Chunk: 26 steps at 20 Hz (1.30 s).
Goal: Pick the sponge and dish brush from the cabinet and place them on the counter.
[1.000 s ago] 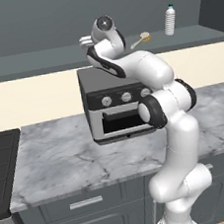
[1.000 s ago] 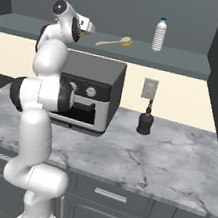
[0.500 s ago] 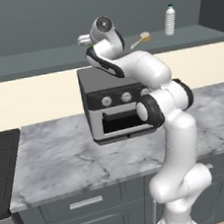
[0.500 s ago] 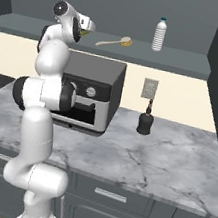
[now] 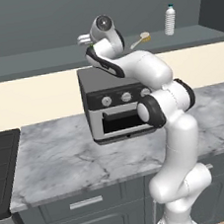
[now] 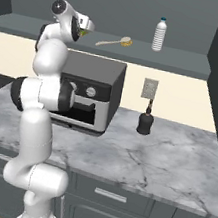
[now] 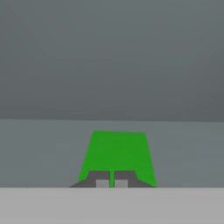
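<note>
With my gripper (image 7: 112, 183) clamped on the sponge (image 7: 117, 153) up on the cabinet (image 6: 140, 55) shelf (dish brush (image 6: 114, 42) lies beside), I'd judge it ready to lift toward the counter (image 6: 172, 163).

even flat rendered light, soft shadows, sharp

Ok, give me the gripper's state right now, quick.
Gripper: nearly shut, fingertips almost together at the near edge of the green sponge on the cabinet shelf; whether it actually grips the sponge cannot be told.
</note>
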Motion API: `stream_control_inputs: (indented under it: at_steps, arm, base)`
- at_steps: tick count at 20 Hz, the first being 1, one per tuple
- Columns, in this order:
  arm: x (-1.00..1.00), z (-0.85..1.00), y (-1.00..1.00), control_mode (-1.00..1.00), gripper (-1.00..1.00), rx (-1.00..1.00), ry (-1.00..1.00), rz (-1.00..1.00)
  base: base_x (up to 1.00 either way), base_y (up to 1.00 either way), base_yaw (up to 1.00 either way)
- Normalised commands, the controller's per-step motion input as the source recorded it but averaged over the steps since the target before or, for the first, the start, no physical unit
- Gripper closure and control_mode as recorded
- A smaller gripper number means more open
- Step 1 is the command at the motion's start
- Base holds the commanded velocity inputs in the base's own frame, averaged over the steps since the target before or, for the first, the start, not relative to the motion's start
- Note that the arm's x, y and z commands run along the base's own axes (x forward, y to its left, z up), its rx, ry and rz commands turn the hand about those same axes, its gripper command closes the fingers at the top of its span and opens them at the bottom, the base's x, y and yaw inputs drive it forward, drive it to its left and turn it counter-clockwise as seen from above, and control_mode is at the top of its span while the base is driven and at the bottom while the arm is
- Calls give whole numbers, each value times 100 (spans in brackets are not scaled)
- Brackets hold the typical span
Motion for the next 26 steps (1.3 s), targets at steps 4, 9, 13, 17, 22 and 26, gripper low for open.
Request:
stream_control_inputs:
  at_steps: [4, 9, 13, 17, 22, 26]
  arm:
    - [-12, 0, 0, -100, 100, -1, 1, 0]
    - [-1, -2, 1, -100, -100, -6, 0, 1]
    - [0, 0, 0, -100, -100, -4, 0, 0]
    - [0, -2, 0, -100, -100, -3, 1, 0]
    - [0, -18, 0, -100, -100, -3, 8, 0]
    - [0, -27, 0, -100, -100, 0, 11, 0]
  base:
    - [0, 0, 0]
    - [0, 0, 0]
    - [0, 0, 0]
    - [0, 0, 0]
    - [0, 0, 0]
    - [0, 0, 0]
